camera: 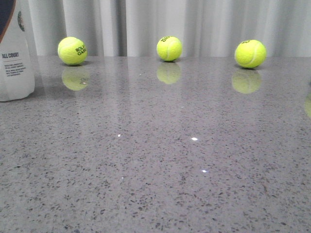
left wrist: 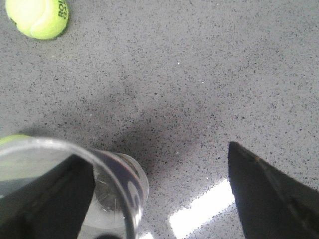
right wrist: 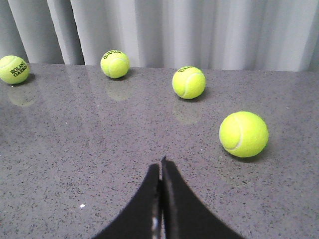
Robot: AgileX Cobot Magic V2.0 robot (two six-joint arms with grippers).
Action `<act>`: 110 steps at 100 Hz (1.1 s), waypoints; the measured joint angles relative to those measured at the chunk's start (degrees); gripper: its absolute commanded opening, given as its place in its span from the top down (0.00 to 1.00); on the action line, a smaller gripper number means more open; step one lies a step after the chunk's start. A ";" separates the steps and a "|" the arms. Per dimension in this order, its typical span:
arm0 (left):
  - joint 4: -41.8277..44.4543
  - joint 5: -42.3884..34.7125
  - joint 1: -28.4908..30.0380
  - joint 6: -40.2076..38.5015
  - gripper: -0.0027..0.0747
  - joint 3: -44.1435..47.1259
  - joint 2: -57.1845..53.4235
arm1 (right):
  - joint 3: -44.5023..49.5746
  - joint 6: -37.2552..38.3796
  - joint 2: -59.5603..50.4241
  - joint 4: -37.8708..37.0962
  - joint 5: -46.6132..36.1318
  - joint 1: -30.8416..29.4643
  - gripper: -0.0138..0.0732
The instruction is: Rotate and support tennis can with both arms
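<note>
Tennis can: upright on counter, rim at one finger of wide-spread left hand, ungrasped. Right hand: pinched empty, away. Rotation, two-arm support: outstanding

So the tall white plastic tennis can stands upright at the far left of the speckled grey stone table. Three yellow-green felt tennis balls sit in a row along the back edge, just before the pale pleated curtain: left ball, middle ball, right ball.
</note>
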 measured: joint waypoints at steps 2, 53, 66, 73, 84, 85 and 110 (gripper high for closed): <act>0.00 0.00 0.00 0.00 0.28 0.00 -0.12 | 0.00 0.00 0.00 0.00 0.00 0.00 0.92; 2.01 0.21 0.00 -4.17 0.28 2.60 -13.08 | 0.00 0.00 0.00 0.00 0.00 0.00 0.92; 2.01 -1.93 0.00 -5.47 0.28 9.29 -19.49 | 0.00 0.00 0.00 0.00 0.00 0.00 0.92; 2.01 -4.92 0.00 -6.25 0.28 13.96 -23.58 | 0.00 0.00 0.00 0.00 0.00 0.00 0.92; 2.01 -10.93 0.00 -7.22 0.28 22.53 -30.46 | 0.00 0.00 0.00 0.00 0.00 0.00 0.92; 2.01 -11.34 0.00 -7.33 0.28 23.10 -31.41 | 0.00 0.00 0.00 0.00 0.00 0.00 0.92; 2.01 -27.12 0.00 -10.65 0.28 44.64 -47.87 | 0.00 0.00 0.00 0.00 0.00 0.00 0.92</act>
